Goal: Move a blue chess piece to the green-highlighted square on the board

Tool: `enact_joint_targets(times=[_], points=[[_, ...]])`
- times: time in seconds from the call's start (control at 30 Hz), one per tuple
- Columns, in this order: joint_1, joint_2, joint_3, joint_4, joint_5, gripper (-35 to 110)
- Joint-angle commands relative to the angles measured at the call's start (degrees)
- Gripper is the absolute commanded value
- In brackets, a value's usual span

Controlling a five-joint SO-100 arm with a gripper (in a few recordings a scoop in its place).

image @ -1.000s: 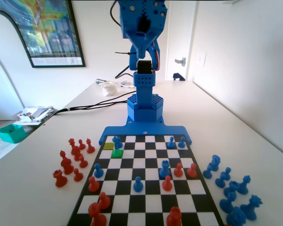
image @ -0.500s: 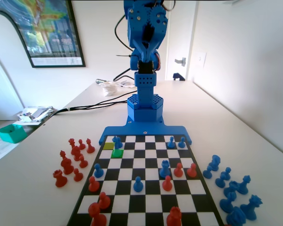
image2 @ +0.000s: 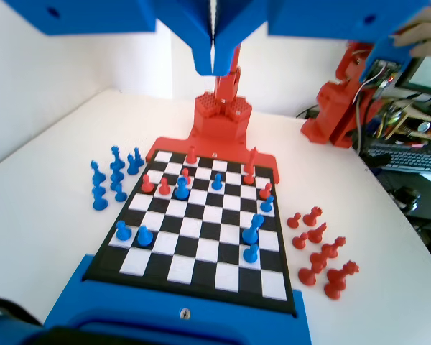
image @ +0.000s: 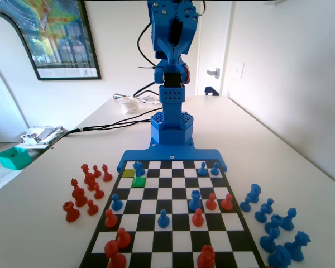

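Arm raised, gripper [image2: 213,61] clenched shut on nothing, top centre of wrist view.
Pawn [image: 139,169] stands left of centre in the fixed view on the board's [image: 173,245] far rows, touching the green square's [image: 138,181] far edge, next to the yellow square [image: 128,173]. Wrist view: same pawn [image2: 251,252] lower right of centre, high above it the jaws pressed together.
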Motion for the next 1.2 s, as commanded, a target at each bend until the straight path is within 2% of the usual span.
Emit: enact_joint_targets(times=[0.0,1.17], points=[[0.09,1.93,0.0,-0.62,-0.26,1],[-0.44,6.86,0.26,-1.76,-0.35,1]])
